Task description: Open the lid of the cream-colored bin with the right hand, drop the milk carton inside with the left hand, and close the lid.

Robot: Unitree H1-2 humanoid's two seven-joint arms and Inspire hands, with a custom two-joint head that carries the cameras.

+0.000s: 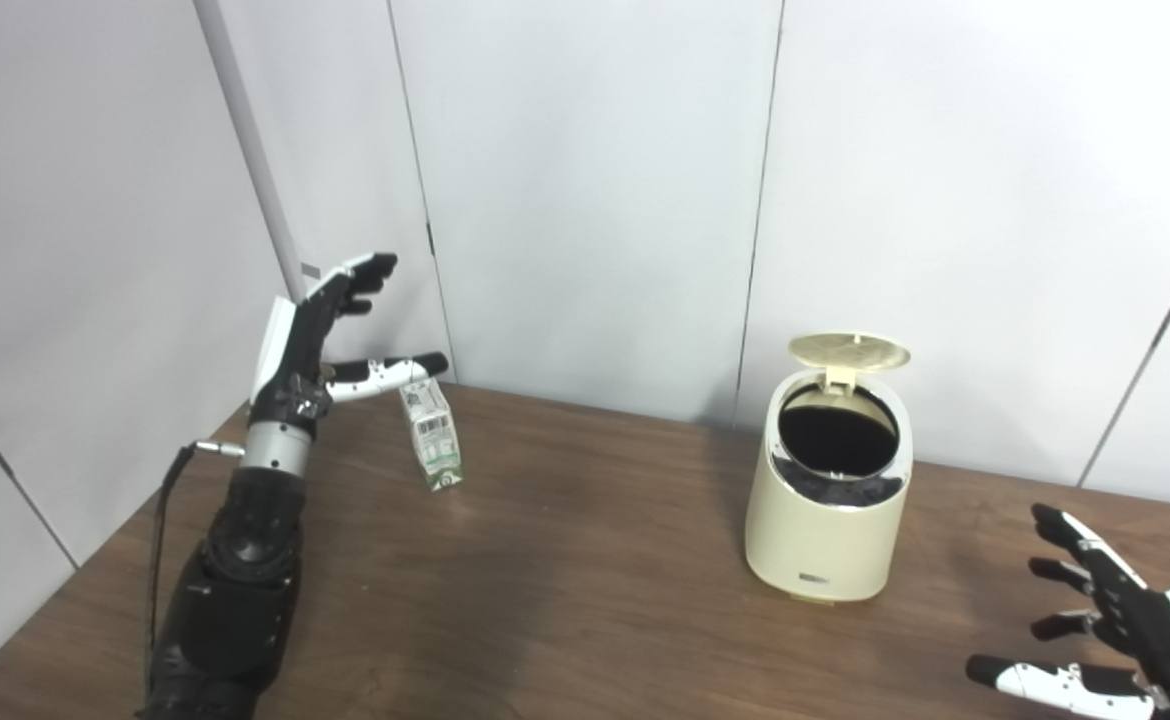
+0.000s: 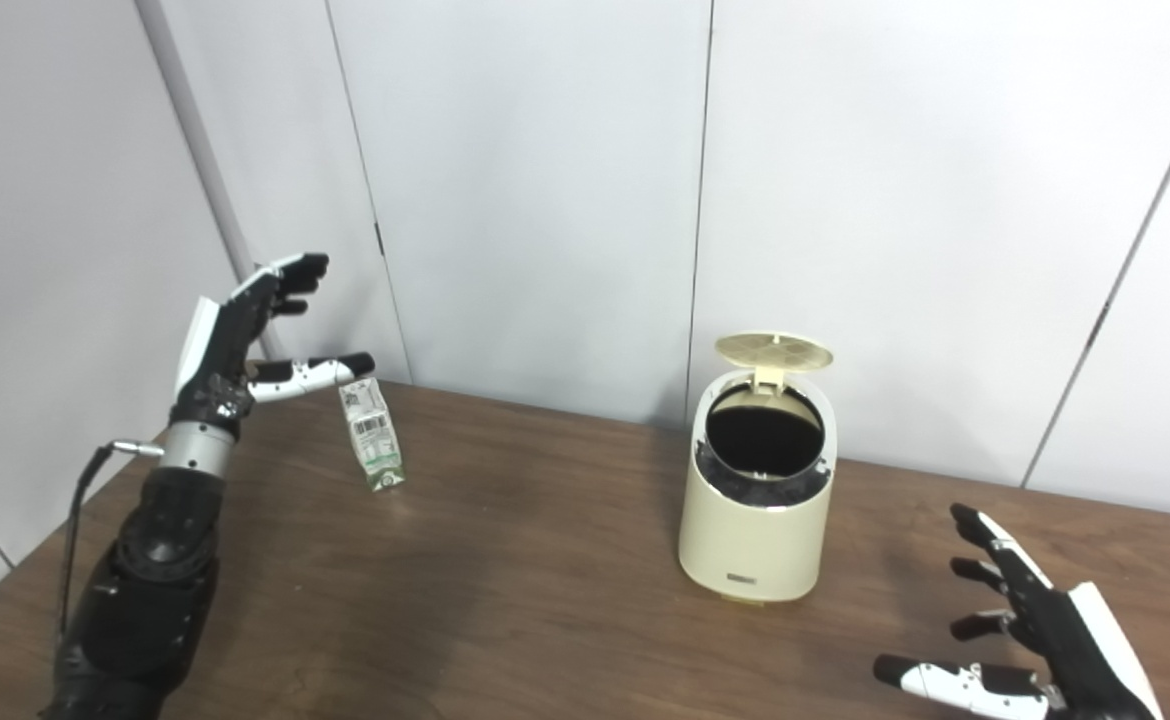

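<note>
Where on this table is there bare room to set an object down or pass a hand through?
The widest bare wood lies between the milk carton and the cream-colored bin. Another free strip runs along the table's near edge. It is tighter beside the left hand at the carton, and between bin and right hand.

Both hands black with white back plates and white thumb segments; left hand has silver wrist collar, black cable along glossy black forearm.
</note>
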